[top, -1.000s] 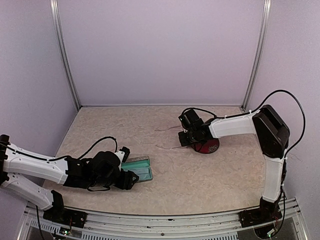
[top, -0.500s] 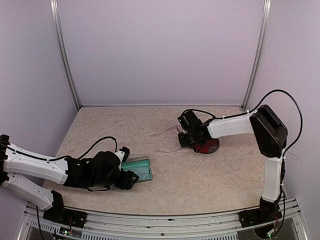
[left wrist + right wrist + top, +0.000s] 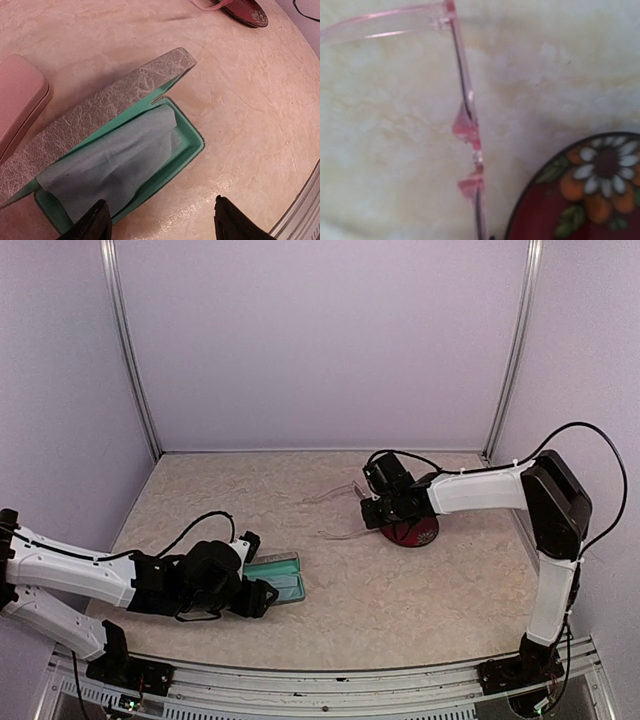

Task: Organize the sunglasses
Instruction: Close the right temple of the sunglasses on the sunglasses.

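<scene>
The pale clear-pink sunglasses (image 3: 340,534) hang from my right gripper (image 3: 376,510), their long arms pointing left, just left of a dark red flowered disc (image 3: 412,531). In the right wrist view the frame (image 3: 465,116) runs edge-on down to the bottom edge, nose pads showing; my own fingers are out of that view. My left gripper (image 3: 262,598) is open and empty, its fingertips (image 3: 96,222) low over the near edge of an open green case (image 3: 192,150) that holds a light-blue cloth (image 3: 110,167). The red-pink pair is not in view.
A shut pink case (image 3: 17,95) lies left of the green case's grey lid (image 3: 100,112). The flowered disc also shows in the right wrist view (image 3: 590,200). The table's front edge (image 3: 305,210) is close to my left gripper. Walls enclose three sides.
My right gripper has risen slightly, carrying the pale pink sunglasses with it. The left arm has not moved.
</scene>
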Controlling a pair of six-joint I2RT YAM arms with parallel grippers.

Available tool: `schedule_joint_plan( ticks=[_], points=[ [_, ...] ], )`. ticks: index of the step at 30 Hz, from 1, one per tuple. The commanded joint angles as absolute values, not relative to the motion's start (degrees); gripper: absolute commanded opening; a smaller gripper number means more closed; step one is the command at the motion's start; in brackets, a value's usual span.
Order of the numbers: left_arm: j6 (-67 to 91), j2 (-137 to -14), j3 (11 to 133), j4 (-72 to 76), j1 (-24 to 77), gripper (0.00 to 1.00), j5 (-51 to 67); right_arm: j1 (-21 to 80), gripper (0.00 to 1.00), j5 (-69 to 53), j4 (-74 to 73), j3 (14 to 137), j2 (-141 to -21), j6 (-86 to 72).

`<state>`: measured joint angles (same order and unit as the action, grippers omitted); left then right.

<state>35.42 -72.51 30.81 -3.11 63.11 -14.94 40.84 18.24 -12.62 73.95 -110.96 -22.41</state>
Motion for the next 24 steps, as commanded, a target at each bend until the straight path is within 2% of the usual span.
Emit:
schedule_joint_plan(
  ticks=[1, 7, 13, 18, 24],
  points=[
    [33.25, -72.35, 33.92, -4.05, 63.61, 0.69, -15.73, 40.52, 0.01, 16.9, -11.55, 70.21, -102.24, -20.9],
    [29.51, -69.32, 36.43, -4.35, 63.63, 0.7, -16.57, 40.52, 0.0, 10.51, -12.79, 62.0, -88.54, -15.65],
    [25.67, -64.94, 38.11, -4.35, 59.58, 0.75, -16.42, 40.93, 0.0, -3.17, -15.89, 53.92, -72.98, -10.32],
    [23.87, -61.97, 38.31, -0.79, 51.54, 0.75, -6.23, 41.67, 0.0, -11.02, -16.78, 48.71, -62.19, -8.39],
    [23.09, -61.31, 39.7, 6.56, 49.31, 0.76, 4.04, 44.28, 0.0, -15.79, -15.18, 45.88, -59.64, -6.85]
  ],
)
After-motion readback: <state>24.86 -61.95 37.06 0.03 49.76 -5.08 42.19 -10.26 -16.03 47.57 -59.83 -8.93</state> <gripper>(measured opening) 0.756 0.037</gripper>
